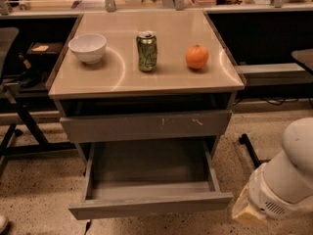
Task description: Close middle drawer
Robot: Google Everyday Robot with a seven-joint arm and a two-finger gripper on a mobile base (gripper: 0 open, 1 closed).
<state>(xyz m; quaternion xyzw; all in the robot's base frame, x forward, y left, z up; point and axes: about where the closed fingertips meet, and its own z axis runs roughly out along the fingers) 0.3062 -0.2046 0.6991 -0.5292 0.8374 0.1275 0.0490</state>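
Observation:
The middle drawer is pulled far out of the grey cabinet. It is wide and shallow, with a plain flat front and an empty grey tray interior. Above it, a taller grey drawer front with pale scratch marks stands slightly out, with a dark gap over it. My gripper is in view. Its cream fingers and a white section of my arm show at the lower right, to the right of the open drawer's front corner and apart from it.
On the beige cabinet top stand a white bowl, a green can and an orange. A dark chair frame stands at the left. A black leg with a caster is to the right. The floor is speckled.

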